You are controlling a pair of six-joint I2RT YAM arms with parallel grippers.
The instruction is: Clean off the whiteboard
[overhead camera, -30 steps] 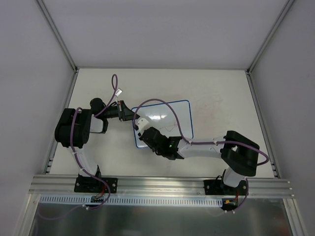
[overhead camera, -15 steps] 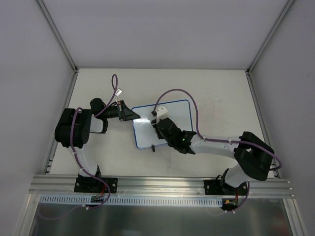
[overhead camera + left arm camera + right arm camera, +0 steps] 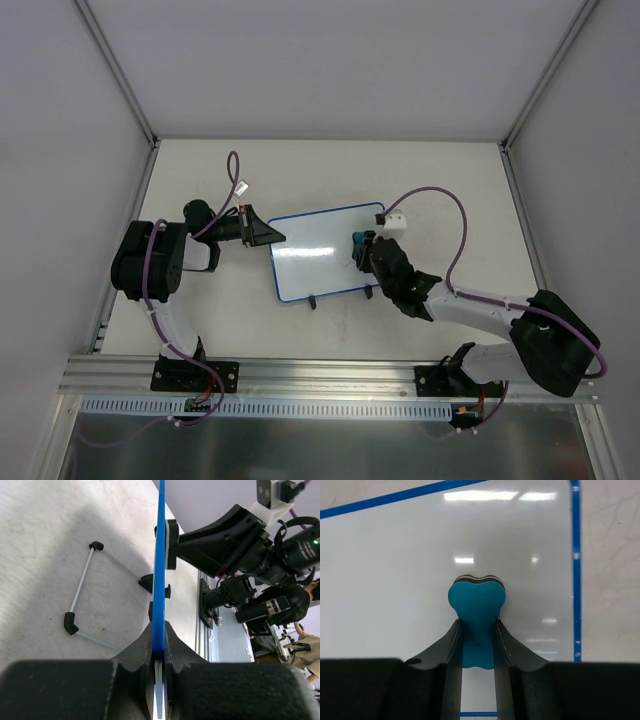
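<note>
The whiteboard (image 3: pixel 322 254), white with a thin blue frame, lies mid-table; its surface shows no marks. My left gripper (image 3: pixel 274 238) is shut on its left edge; in the left wrist view the blue frame (image 3: pixel 159 570) runs edge-on between the fingers. My right gripper (image 3: pixel 362 246) is shut on a small blue eraser (image 3: pixel 357 241) at the board's right edge. In the right wrist view the eraser (image 3: pixel 478 611) rests against the white board (image 3: pixel 395 580) near its right blue border.
The board's wire stand with black feet (image 3: pixel 80 587) shows on the table in the left wrist view. Two black feet (image 3: pixel 313 302) stick out at the board's near edge. A purple cable (image 3: pixel 440 215) loops over the table right of the board.
My right gripper has swept the eraser across the board from its left part to its right edge. The board has not shifted. The left gripper stayed put.
</note>
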